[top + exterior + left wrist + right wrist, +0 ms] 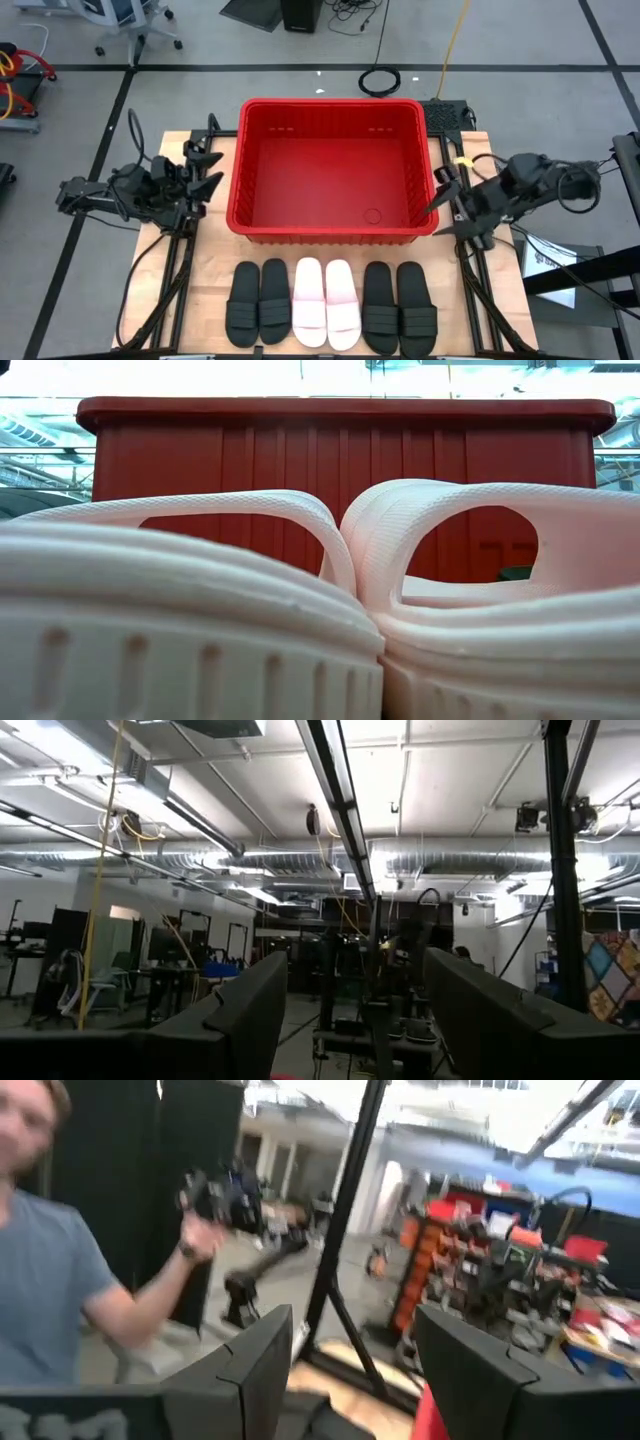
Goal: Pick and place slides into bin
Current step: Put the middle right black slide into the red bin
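Note:
The red bin stands on the middle of the wooden table, with nothing inside it. Near the front edge, several slides lie side by side on their soles: a black pair on the left, a pale pink pair in the middle and a black pair on the right. The low view shows the pink slides up close with the bin's wall behind them. My left gripper hovers open left of the bin. My right gripper hovers open at the bin's right wall. Both point toward the bin, raised above the table.
A person in a blue shirt stands beyond the table in the right wrist view, one hand raised. Bare wooden table lies between the bin and the row of slides. Dark rails run along both table sides.

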Controlling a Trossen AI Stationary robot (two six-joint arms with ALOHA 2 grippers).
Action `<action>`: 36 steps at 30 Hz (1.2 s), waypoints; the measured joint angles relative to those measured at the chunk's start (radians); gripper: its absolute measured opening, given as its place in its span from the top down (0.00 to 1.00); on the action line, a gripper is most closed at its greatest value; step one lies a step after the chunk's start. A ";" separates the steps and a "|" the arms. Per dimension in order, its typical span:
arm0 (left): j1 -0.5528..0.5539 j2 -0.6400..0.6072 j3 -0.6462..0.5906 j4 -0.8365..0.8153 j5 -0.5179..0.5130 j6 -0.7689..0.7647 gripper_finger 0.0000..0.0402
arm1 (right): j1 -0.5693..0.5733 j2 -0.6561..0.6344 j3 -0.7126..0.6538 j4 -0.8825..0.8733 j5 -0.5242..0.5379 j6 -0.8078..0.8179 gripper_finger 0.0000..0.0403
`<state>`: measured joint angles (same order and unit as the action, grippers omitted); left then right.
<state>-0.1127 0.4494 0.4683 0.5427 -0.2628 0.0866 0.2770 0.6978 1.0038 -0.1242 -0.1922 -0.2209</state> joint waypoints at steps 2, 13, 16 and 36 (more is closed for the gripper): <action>0.000 0.000 0.000 0.000 0.000 0.003 0.40 | 0.064 0.040 0.032 -0.044 0.087 -0.038 0.50; 0.000 0.000 0.000 -0.016 0.000 0.008 0.40 | 0.395 0.241 0.206 -0.383 0.692 0.095 0.50; 0.000 0.000 0.000 -0.016 0.000 0.008 0.40 | 0.461 0.304 0.269 -0.507 0.746 0.236 0.50; 0.000 0.000 0.000 -0.016 -0.001 0.010 0.40 | 0.530 0.537 0.283 -0.848 0.404 0.930 0.50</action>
<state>-0.1127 0.4496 0.4683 0.5270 -0.2634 0.0962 0.8074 1.2346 1.2868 -0.9724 0.2116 0.7095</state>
